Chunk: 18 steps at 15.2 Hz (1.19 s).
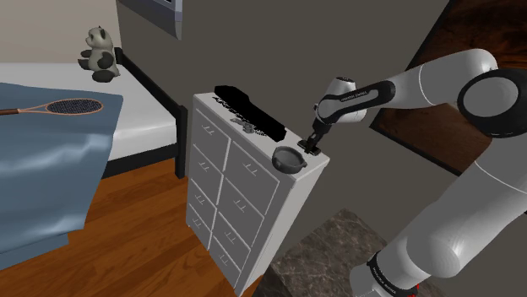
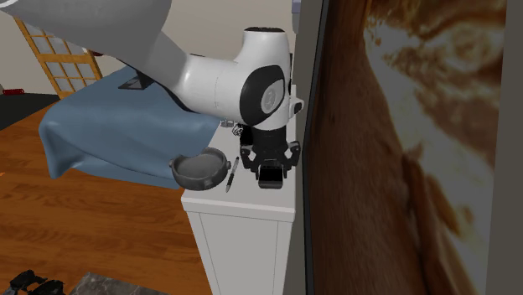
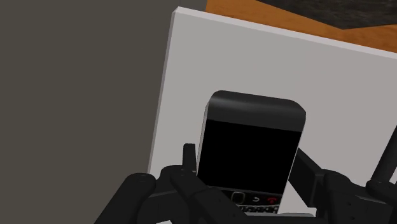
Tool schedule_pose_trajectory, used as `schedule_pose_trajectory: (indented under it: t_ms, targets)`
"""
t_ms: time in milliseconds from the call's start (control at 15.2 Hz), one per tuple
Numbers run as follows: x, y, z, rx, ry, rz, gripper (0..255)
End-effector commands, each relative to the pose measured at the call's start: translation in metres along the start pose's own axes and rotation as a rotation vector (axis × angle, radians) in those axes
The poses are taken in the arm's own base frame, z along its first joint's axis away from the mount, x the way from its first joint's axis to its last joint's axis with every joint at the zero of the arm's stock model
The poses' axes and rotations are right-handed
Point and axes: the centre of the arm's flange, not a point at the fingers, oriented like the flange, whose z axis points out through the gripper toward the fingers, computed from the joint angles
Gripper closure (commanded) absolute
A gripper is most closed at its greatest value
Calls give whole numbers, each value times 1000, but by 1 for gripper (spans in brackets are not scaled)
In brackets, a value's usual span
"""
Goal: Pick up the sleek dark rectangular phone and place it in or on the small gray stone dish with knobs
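Grasp step: gripper (image 1: 312, 147) clamps its 2 fingers on the dark phone (image 3: 251, 151) above the white dresser (image 1: 245, 196) top's edge — next, lift and carry toward 8 o'clock in the shoulder view — release over the knobbed dish (image 1: 291, 158).

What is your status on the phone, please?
Gripper shut on phone, at dresser top's corner. Dish beside it, empty. Thin dark item lies between them.

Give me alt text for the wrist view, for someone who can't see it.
A black rectangular phone with a dark screen lies on a white cabinet top, close under the black end effector. Beyond its edge are a grey wall and orange-brown floor.
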Motion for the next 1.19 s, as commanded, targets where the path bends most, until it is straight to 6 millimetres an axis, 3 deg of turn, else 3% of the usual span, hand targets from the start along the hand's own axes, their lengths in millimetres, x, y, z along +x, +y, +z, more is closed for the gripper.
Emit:
schedule_pose_trajectory:
  t_ms: [0, 1122]
  targets:
    - [0, 0, -10, 0, -1, 0, 255]
    - [3, 5, -100, 0, -1, 0, 255]
